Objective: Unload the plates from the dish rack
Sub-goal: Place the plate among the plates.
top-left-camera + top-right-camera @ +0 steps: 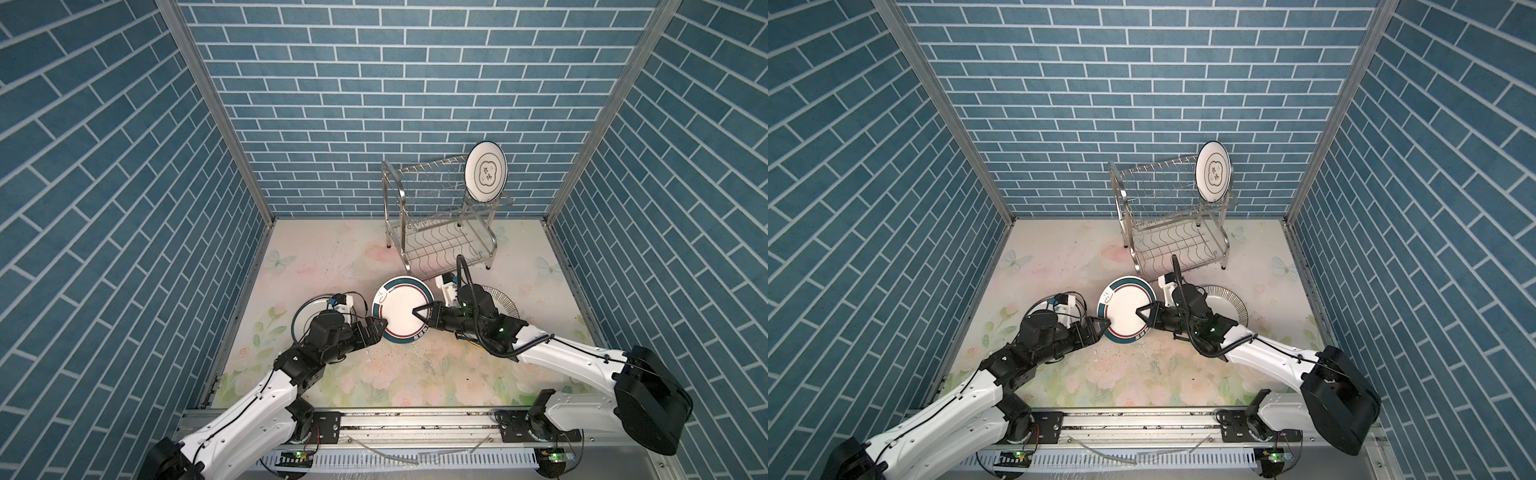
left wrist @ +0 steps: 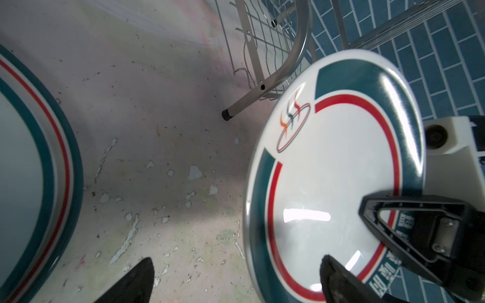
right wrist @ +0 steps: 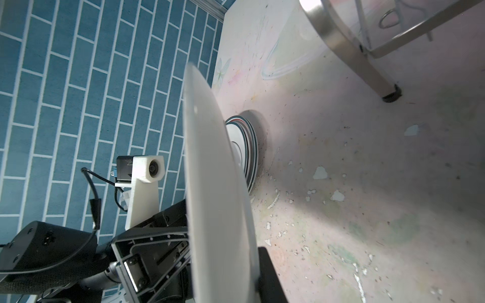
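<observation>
— One white plate (image 1: 485, 172) racked?
— Upright on the top tier of the dish rack (image 1: 440, 245). My right gripper (image 1: 417, 312) pinches the green-banded plate (image 1: 399, 303); my left gripper (image 1: 381, 325), spread wide, flanks its opposite edge.

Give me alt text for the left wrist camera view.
A round white plate with teal band and red ring is clamped by the right gripper, its near rim inside the open left gripper. A similar plate lies on the table, the steel wire dish rack beyond.
</observation>
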{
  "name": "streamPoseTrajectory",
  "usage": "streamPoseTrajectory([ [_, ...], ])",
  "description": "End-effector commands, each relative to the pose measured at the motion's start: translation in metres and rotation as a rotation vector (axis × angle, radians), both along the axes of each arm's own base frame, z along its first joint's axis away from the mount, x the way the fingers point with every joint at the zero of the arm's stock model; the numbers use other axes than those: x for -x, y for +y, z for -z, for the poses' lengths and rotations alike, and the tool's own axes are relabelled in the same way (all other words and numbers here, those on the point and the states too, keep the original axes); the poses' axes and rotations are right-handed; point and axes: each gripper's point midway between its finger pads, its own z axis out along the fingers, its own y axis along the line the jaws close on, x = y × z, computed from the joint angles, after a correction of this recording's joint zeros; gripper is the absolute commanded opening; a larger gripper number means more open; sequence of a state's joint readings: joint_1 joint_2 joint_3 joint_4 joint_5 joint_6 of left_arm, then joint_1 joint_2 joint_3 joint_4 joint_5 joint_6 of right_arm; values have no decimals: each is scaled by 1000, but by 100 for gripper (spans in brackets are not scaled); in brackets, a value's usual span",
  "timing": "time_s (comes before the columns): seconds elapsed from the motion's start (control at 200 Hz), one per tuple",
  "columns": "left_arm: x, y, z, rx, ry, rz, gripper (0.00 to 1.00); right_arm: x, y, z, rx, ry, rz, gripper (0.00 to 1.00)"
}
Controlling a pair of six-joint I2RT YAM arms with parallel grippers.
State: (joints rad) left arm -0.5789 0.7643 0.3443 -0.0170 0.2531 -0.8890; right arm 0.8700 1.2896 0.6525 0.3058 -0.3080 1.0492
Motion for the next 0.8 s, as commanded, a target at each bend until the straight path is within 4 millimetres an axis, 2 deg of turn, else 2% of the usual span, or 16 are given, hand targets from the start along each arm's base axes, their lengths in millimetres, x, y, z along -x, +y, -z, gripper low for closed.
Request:
streamPoseTrajectory([
  [0.0,-4,3,-6,43,-35,-15,95,-2,15,-26,-147,-14,9,0],
  [0.14,-8,5,-12,83,-62,-32,85,0,26,-23,-182,12,-1,0],
  [0.305,-9,5,-16,103,-75,-35,61,1,41,-22,-224,32,-25,0],
  [0.455,-10,5,-20,128,-85,-33,51,1,51,-18,-241,49,-41,0],
  [0.545,-10,6,-21,132,-87,-37,44,1,55,-16,-240,55,-47,3],
  [0.7,-9,8,-18,139,-76,-33,27,0,59,-14,-236,59,-51,8],
  [0.795,-9,10,-16,133,-67,-40,24,-1,61,-12,-232,61,-55,10],
])
